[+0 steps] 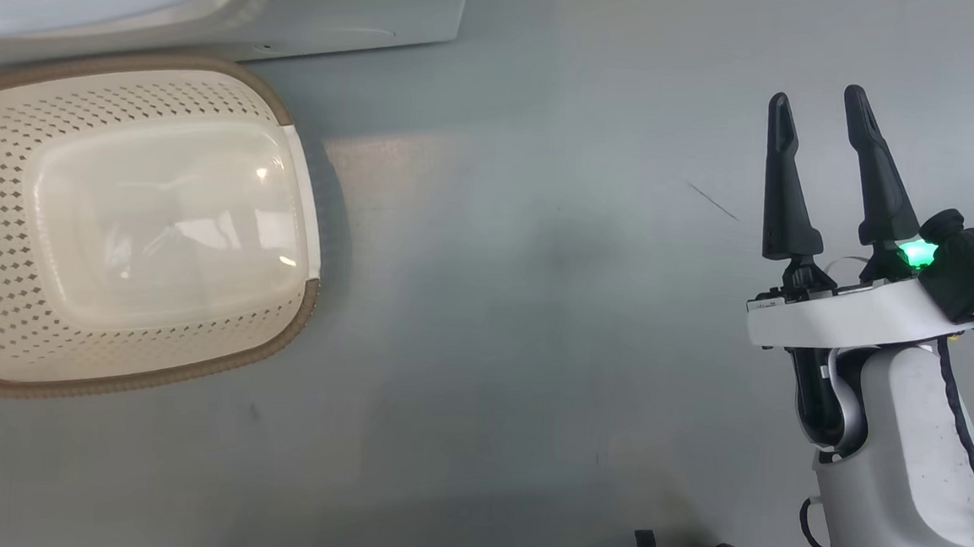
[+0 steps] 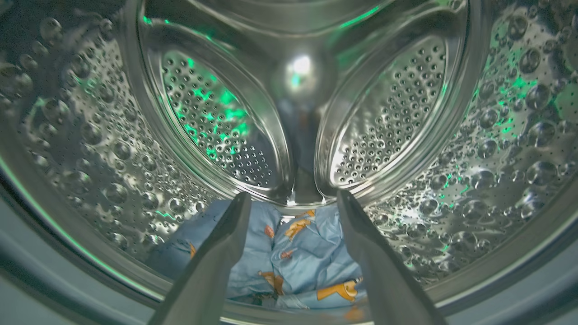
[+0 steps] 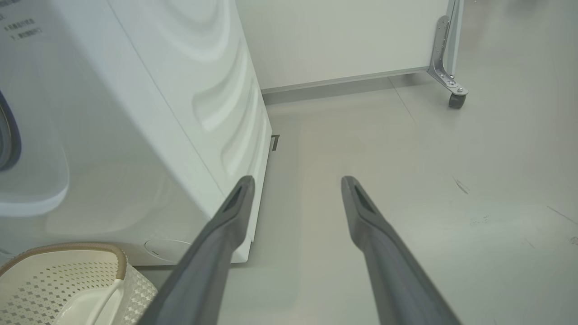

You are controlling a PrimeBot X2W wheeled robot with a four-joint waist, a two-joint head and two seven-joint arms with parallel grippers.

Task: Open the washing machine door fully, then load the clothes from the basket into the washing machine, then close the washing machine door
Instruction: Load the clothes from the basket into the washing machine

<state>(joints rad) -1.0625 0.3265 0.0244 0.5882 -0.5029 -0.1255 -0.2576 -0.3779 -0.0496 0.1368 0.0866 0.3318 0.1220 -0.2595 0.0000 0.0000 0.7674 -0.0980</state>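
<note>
My left gripper (image 2: 293, 194) is open inside the washing machine's steel drum (image 2: 90, 135). Nothing is between its fingers. Just below the fingertips, the clothes (image 2: 307, 253), light blue with orange-brown figures, lie on the drum floor. The cream basket (image 1: 0, 218) stands on the floor before the washing machine (image 1: 368, 4) and shows a bare bottom. My right gripper (image 1: 817, 95) hovers open over the floor far right of the basket. In the right wrist view, the right gripper (image 3: 296, 180) points past the washing machine's front corner (image 3: 158, 113), with the basket (image 3: 54, 284) at lower left. The washing machine door is out of view.
A white panel on a castor (image 3: 456, 97) stands behind and to the right of the machine. Grey floor (image 1: 535, 310) spreads between the basket and my right arm. A small dark scrap (image 1: 645, 539) lies on the floor near the bottom edge.
</note>
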